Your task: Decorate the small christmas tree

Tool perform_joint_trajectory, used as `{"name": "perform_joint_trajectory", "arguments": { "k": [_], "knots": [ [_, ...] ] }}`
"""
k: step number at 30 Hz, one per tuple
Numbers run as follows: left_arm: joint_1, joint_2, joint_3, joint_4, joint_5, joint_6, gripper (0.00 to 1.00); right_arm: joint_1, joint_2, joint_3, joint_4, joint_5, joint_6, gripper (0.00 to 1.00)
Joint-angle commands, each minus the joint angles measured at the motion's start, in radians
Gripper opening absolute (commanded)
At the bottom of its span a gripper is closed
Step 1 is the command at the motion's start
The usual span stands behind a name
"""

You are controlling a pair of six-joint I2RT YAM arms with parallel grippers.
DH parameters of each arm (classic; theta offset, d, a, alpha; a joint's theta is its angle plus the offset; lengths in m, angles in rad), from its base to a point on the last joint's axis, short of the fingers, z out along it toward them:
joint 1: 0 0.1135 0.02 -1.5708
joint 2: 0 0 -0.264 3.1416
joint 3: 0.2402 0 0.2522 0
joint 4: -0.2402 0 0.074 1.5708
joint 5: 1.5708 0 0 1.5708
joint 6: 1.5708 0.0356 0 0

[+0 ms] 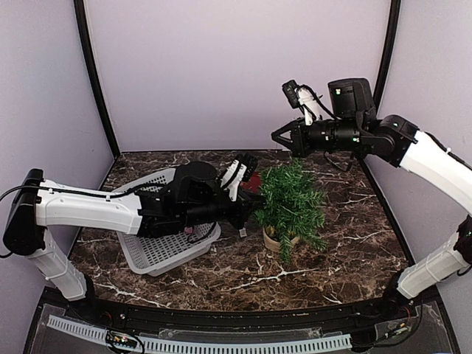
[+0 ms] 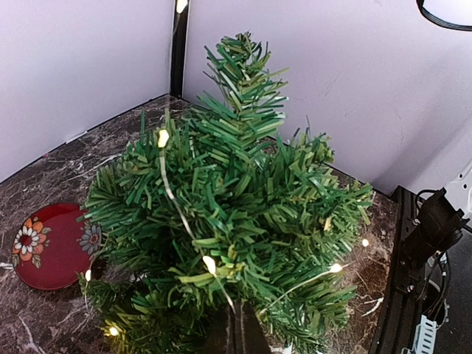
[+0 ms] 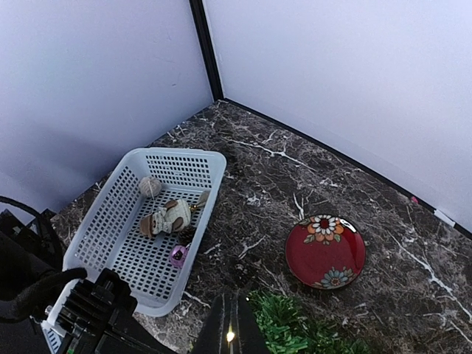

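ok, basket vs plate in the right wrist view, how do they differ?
Shape: the basket is rectangular with perforated walls; the plate is round and shallow. Colour: the basket is white, the plate red with flower patterns. Contents: the basket holds a few ornaments; the plate has nothing on it. Shared: both sit flat on the marble table, apart from each other.

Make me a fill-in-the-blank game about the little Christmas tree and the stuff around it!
The small green fir christmas tree stands in a round beige ____. The round flowered plate on the dark marble table is ____. The small ornaments lie in the white holey plastic ____.
Missing words: pot, red, basket.
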Motion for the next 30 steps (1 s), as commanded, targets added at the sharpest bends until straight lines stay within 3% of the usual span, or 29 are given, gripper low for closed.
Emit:
{"name": "perform_joint_trajectory", "arguments": {
  "k": [1,19,30],
  "knots": [
    [0.004,0.009,0.038,-0.024,0.017,-0.010,0.00,0.006,-0.009,-0.026,0.001,0.063,-0.001,0.00],
    [0.004,0.031,0.045,-0.046,0.018,-0.023,0.00,-0.110,-0.024,-0.140,0.068,-0.042,0.044,0.00],
    [0.005,0.037,0.046,-0.047,0.019,-0.027,0.00,-0.250,-0.053,-0.190,0.137,-0.291,0.123,0.00]
  ]
}}
